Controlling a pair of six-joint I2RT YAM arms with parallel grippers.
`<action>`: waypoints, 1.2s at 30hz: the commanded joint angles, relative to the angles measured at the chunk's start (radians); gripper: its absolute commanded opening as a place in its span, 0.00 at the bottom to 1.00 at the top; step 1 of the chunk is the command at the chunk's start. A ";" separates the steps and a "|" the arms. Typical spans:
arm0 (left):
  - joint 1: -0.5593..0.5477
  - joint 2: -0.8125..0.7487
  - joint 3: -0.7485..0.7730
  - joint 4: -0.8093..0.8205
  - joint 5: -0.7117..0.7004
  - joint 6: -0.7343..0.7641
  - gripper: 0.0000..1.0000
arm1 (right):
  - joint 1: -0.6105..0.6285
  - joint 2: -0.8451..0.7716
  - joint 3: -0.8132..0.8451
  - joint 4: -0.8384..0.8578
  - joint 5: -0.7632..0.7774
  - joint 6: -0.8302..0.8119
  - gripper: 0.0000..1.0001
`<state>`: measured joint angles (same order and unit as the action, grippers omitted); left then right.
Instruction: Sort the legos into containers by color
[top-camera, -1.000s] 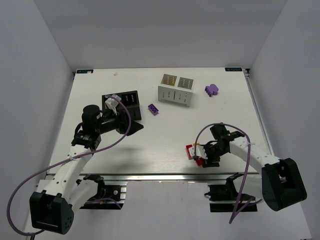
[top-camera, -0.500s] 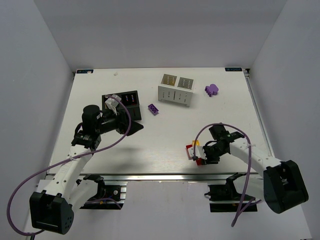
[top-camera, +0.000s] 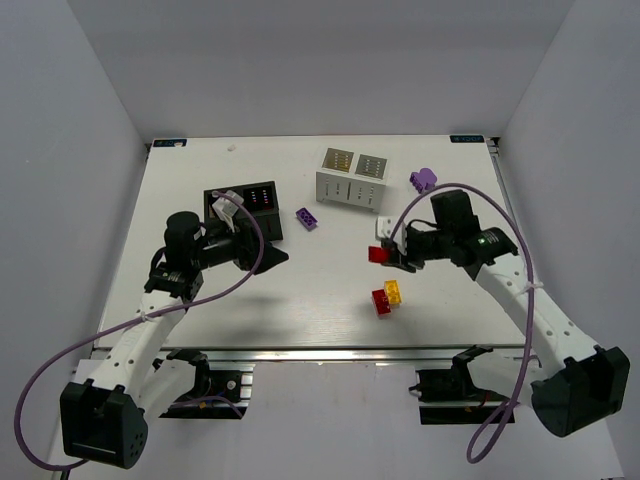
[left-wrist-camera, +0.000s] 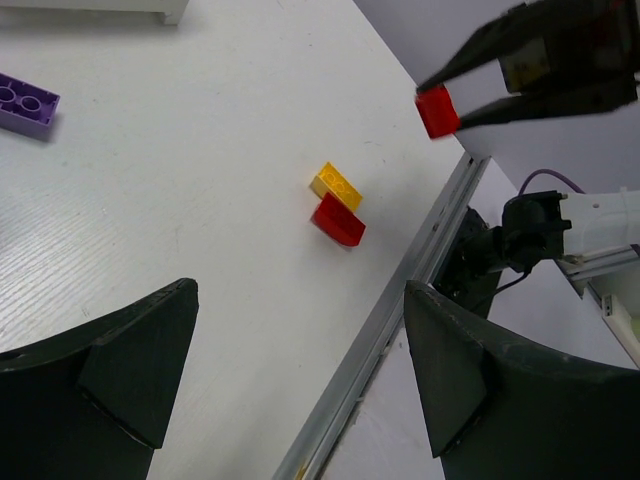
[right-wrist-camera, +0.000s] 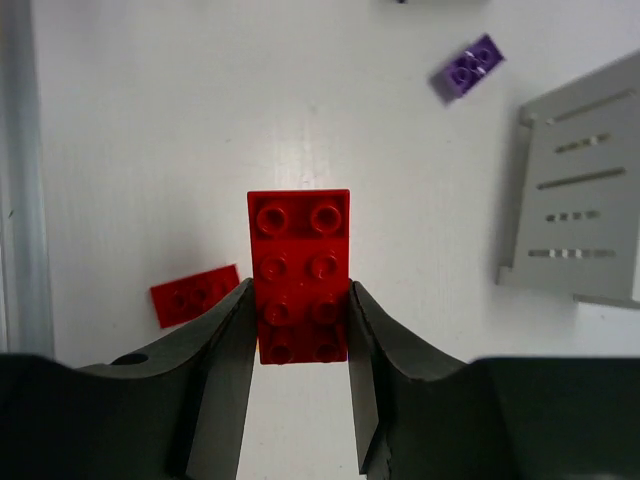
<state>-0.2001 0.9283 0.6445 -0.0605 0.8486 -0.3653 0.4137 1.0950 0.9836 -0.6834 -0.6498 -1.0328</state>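
Observation:
My right gripper (top-camera: 386, 252) is shut on a red brick (top-camera: 378, 254) and holds it above the table; in the right wrist view the gripper (right-wrist-camera: 300, 292) clamps that eight-stud brick (right-wrist-camera: 299, 262) by its long sides. Below it a second red brick (top-camera: 380, 301) and a yellow brick (top-camera: 394, 291) lie together on the table. A purple brick (top-camera: 307, 218) lies between the black box (top-camera: 246, 203) and the white box (top-camera: 352, 177). Another purple piece (top-camera: 423, 179) lies right of the white box. My left gripper (top-camera: 264, 253) is open and empty beside the black box.
The left wrist view shows the yellow brick (left-wrist-camera: 335, 183), the red brick (left-wrist-camera: 338, 220), the purple brick (left-wrist-camera: 25, 100) and the table's metal front edge (left-wrist-camera: 400, 290). The right wrist view shows the white box (right-wrist-camera: 585, 190) at right.
My right gripper has risen from near the front edge with the red brick and moved toward the back. A red and a yellow brick stay where it was. The left arm is still.

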 joint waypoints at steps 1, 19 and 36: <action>-0.004 -0.003 -0.016 0.053 0.055 -0.017 0.94 | 0.000 0.055 0.064 0.226 0.071 0.287 0.05; -0.004 -0.003 -0.028 0.097 0.049 -0.012 0.94 | -0.033 0.491 0.392 0.711 0.442 0.709 0.07; -0.004 -0.361 -0.039 -0.100 -0.665 0.037 0.94 | 0.161 0.853 0.872 0.377 -0.061 0.481 0.01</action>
<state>-0.2008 0.6315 0.6140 -0.0948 0.4629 -0.3431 0.4988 1.9018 1.7306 -0.2119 -0.6350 -0.4789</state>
